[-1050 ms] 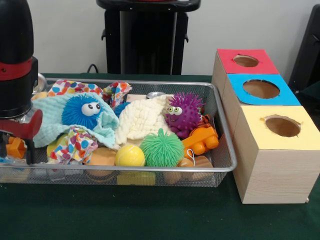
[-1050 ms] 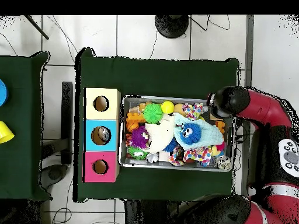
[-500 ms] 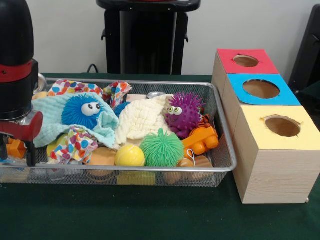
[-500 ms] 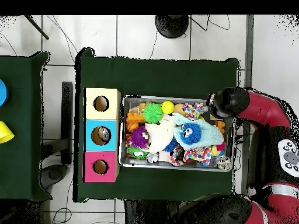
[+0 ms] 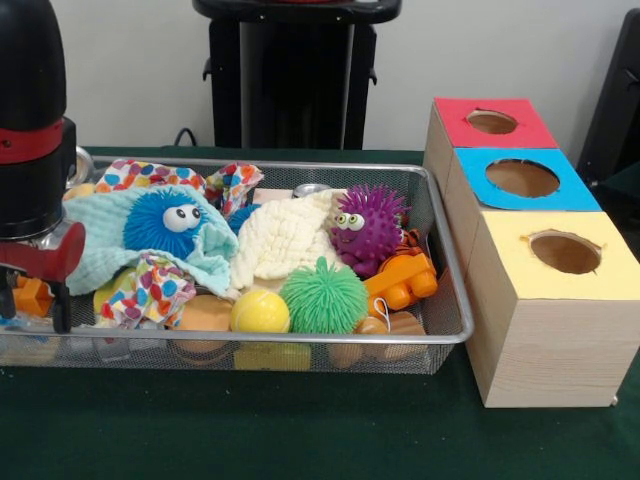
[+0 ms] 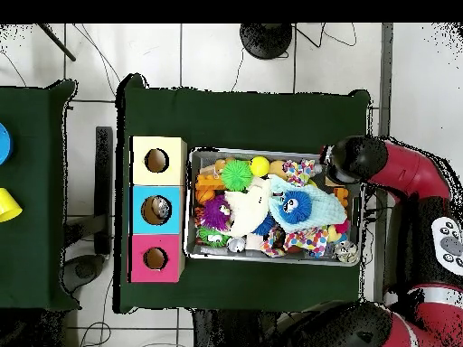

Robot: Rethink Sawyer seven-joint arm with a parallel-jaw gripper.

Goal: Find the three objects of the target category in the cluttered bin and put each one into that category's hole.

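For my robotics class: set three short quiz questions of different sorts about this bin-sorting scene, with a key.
1. True or false: in the front view, the green spiky ball touches the yellow ball.
2. Multiple choice: in the front view, which box stands nearest the camera? A. red box B. blue box C. yellow box
3. Fill in: the blue fuzzy toy with eyes lies on a pale ____ cloth.

Key: 1 true. 2 C. 3 blue. The gripper hangs over the mesh bin's end farthest from the boxes.
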